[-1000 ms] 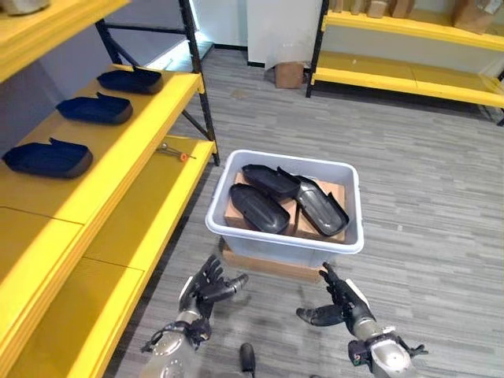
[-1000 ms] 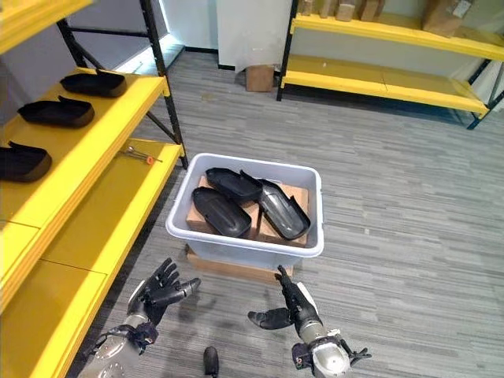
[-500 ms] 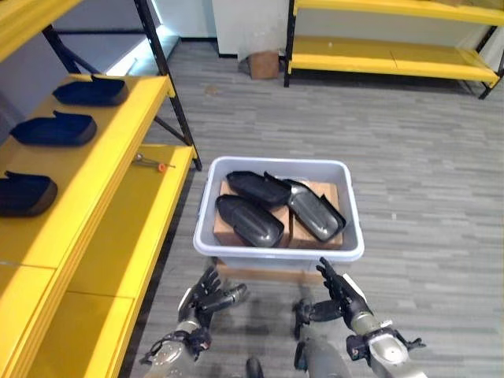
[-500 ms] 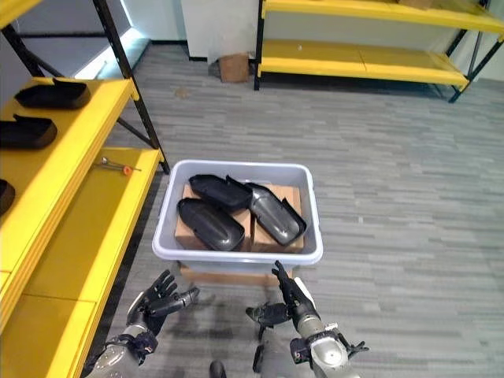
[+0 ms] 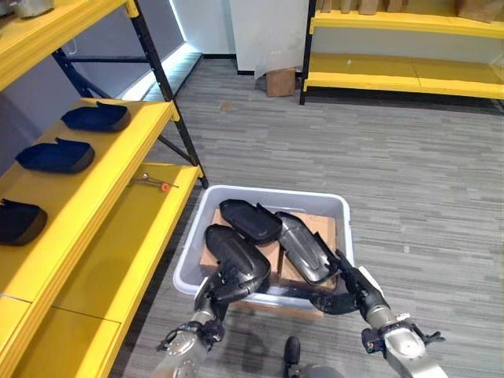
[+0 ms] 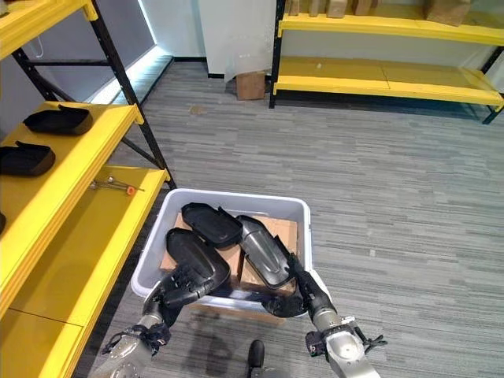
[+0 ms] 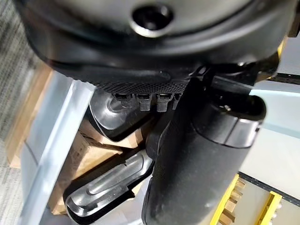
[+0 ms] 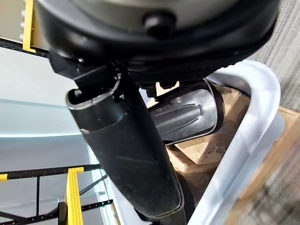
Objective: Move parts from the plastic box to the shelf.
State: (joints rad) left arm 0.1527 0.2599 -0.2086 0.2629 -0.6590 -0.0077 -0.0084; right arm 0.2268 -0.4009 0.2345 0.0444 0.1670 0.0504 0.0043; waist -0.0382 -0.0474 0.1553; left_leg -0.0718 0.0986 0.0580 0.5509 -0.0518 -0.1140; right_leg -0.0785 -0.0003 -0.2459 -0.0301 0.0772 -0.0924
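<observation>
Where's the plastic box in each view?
Left eye view: plastic box low centre, on the floor beside the yellow shelf.
Right eye view: low, just left of centre.
Left wrist view: its pale wall past the left hand.
Right wrist view: its curved rim past the right hand.
Shared landmark: brown cardboard under the black parts.

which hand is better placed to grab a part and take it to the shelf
Probably the left hand: it hangs over the near black part in the plastic box, on the side nearer the yellow shelf. The right hand reaches the far-side part.
</observation>
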